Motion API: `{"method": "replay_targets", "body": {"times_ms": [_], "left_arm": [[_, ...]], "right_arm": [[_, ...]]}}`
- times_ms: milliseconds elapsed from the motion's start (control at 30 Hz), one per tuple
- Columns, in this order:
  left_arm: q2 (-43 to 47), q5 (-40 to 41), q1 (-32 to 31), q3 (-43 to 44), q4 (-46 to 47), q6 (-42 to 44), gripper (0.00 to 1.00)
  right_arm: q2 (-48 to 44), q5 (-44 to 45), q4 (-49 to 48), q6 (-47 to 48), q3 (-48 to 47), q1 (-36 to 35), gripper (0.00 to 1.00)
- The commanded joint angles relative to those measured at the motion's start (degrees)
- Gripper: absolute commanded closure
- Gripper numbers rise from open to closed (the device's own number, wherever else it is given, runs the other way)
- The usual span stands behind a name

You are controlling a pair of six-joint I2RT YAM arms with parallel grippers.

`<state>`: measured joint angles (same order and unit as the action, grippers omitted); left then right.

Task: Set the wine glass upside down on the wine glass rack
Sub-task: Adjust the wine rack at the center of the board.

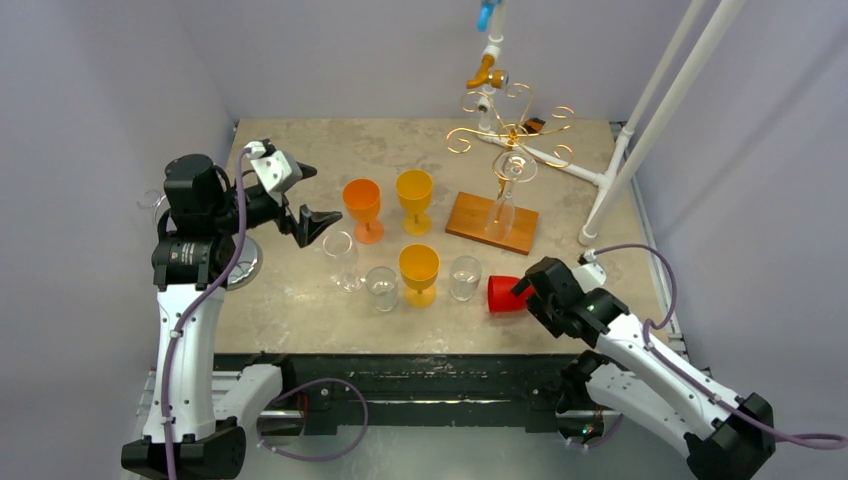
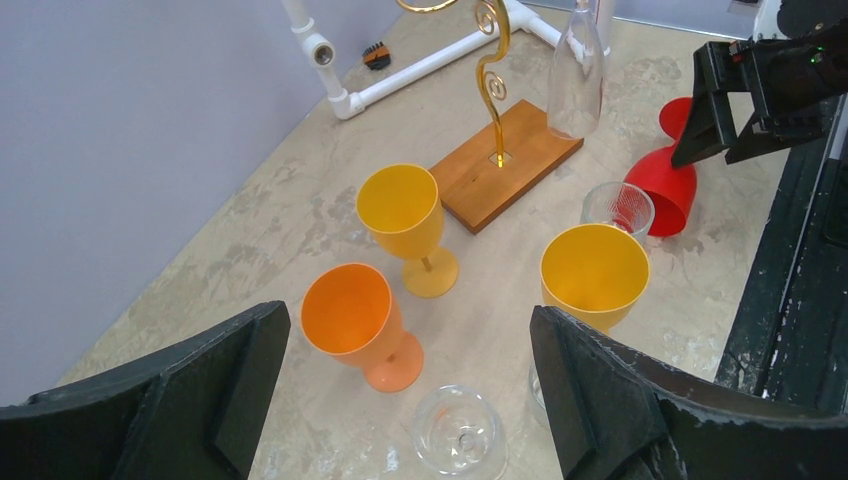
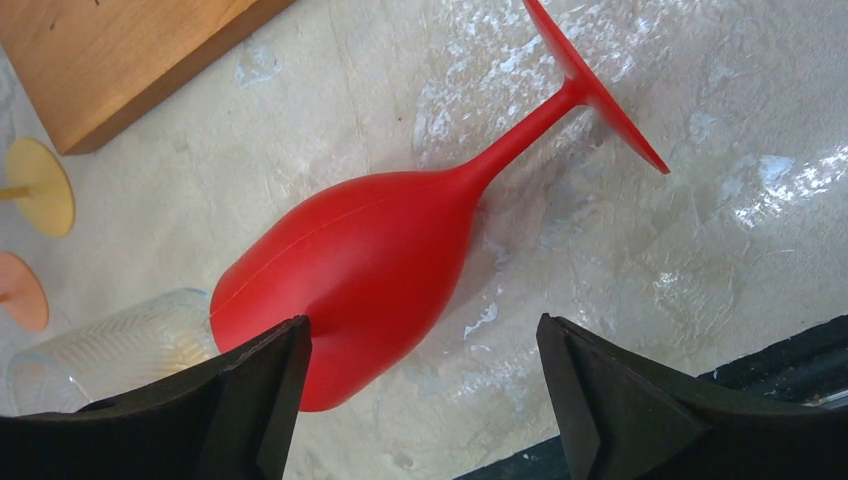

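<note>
Straddles toppled red wine glass (image 3: 370,250) on bench (image 3: 700,250) with right jaws wide open, gripping nothing; holds left jaws wide, empty.

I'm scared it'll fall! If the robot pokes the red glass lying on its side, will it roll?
Probably: the red glass rests on its rounded bowl, so it may roll in a curve. It looks opaque like plastic, so likely light.

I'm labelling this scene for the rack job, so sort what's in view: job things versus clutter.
Job:
- red plastic wine glass, lying on its side
- gold wire rack on a wooden base
- right gripper, open over the red glass

Clutter:
- two yellow plastic goblets
- orange plastic goblet
- clear glasses standing on the table
- white pipe frame
</note>
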<state>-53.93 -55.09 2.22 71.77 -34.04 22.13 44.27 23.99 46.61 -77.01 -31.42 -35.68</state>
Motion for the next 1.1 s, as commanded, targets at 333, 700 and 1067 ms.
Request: {"method": "replay_targets", "body": {"times_ms": [333,700,1067], "left_arm": [[-1.96,-3.88,0.15,0.39,2.88,-6.85,0.00],[-12.54,10.28,-14.08,7.06,7.32,-11.67,0.00],[-27.29,29.99,-31.74,23.40,3.35,-3.93,0.00]], "right_arm": [[6.20,10.48,2.08,-4.17,-4.18,-0.19,0.11],[0.81,14.14,8.73,5.08,-15.35,-0.13,0.12],[3.24,23.02,14.37,19.75,-43.87,-0.14,0.27]]}}
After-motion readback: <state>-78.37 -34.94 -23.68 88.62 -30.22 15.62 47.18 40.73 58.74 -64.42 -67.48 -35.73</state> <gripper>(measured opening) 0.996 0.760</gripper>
